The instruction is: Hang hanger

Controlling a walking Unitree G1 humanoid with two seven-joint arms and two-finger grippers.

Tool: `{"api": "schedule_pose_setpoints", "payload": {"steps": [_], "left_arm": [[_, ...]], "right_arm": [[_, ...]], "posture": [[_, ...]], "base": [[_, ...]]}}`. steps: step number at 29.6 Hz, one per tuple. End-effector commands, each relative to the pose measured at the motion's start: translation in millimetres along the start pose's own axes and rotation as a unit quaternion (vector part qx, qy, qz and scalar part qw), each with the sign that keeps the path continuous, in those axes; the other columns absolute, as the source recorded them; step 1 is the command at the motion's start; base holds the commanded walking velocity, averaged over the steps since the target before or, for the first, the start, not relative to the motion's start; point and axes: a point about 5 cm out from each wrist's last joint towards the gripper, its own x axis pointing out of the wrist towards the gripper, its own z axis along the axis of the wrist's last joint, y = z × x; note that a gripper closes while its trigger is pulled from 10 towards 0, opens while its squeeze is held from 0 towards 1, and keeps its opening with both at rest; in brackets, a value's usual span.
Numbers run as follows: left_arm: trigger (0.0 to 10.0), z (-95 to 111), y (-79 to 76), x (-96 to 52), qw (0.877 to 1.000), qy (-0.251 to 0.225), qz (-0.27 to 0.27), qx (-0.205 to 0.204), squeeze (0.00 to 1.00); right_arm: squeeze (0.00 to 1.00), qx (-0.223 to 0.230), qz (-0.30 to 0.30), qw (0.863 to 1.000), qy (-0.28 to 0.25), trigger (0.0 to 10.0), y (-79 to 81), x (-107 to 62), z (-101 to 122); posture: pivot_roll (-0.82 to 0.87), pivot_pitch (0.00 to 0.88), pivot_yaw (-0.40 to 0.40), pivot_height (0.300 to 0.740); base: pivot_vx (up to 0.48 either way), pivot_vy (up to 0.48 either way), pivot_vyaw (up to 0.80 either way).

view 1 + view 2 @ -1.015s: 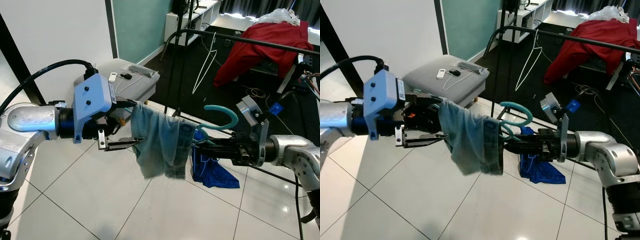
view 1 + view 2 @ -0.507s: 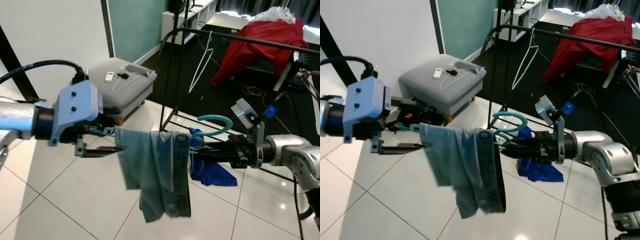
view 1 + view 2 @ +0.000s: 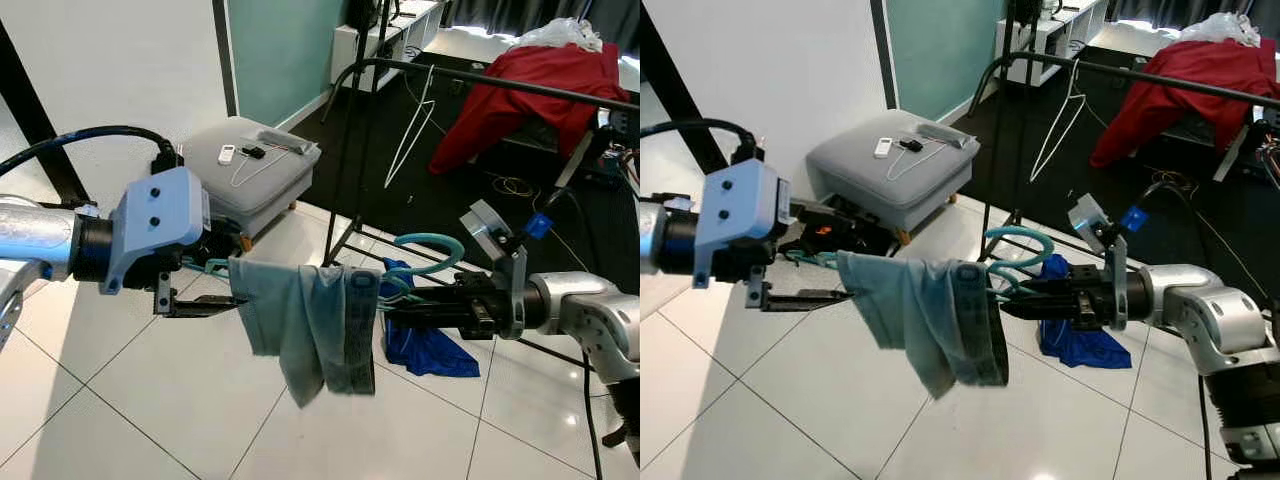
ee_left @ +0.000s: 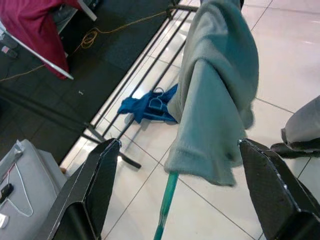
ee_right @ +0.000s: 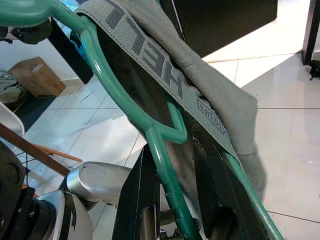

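A teal plastic hanger (image 3: 432, 246) is held level in front of me with a grey-blue garment (image 3: 310, 320) draped over its bar. My right gripper (image 3: 397, 310) is shut on one shoulder arm of the hanger, out from the hook; the right wrist view shows the teal shoulder arm between the black fingers (image 5: 142, 200). My left gripper (image 3: 205, 287) is open at the hanger's other end. In the left wrist view its fingers (image 4: 97, 180) stand wide apart, with the teal rod end (image 4: 167, 197) and the garment (image 4: 215, 100) between them. The black clothes rail (image 3: 480, 80) stands beyond.
A white wire hanger (image 3: 415, 125) hangs on the rail and a red garment (image 3: 530, 90) lies draped over a chair behind it. A blue cloth (image 3: 425, 345) lies on the tiles by the rail's foot. A grey ottoman (image 3: 255, 170) with small items stands at the left, and cables lie on the dark floor behind.
My left gripper has drawn back leftward off the garment to the hanger's end. The garment now hangs spread along the bar. My right gripper keeps its hold; the view shifted slightly.
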Motion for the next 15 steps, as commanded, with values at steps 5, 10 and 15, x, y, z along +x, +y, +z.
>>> {"api": "schedule_pose_setpoints", "payload": {"steps": [5,10,15], "left_arm": [[9.4,2.4,-3.7,9.1,0.999,-0.018,-0.027,-0.012,0.0],[0.0,-0.4,-7.9,13.2,0.999,-0.016,-0.039,-0.026,0.0],[0.0,-4.0,-11.1,15.2,0.998,-0.009,-0.045,-0.032,0.0]], "right_arm": [[0.0,-0.012,0.009,1.0,0.005,10.0,3.0,5.9,1.5],[0.0,-0.014,0.011,1.0,0.005,10.0,3.9,7.1,1.4],[0.0,-0.015,0.011,1.0,0.004,10.0,4.4,7.4,2.4]], "posture": [[-0.07,0.041,-0.027,0.74],[-0.08,0.041,-0.027,0.74],[-0.08,0.042,-0.027,0.74]], "base": [[0.0,0.0,0.0],[0.0,0.0,0.0],[0.0,0.0,0.0]]}}
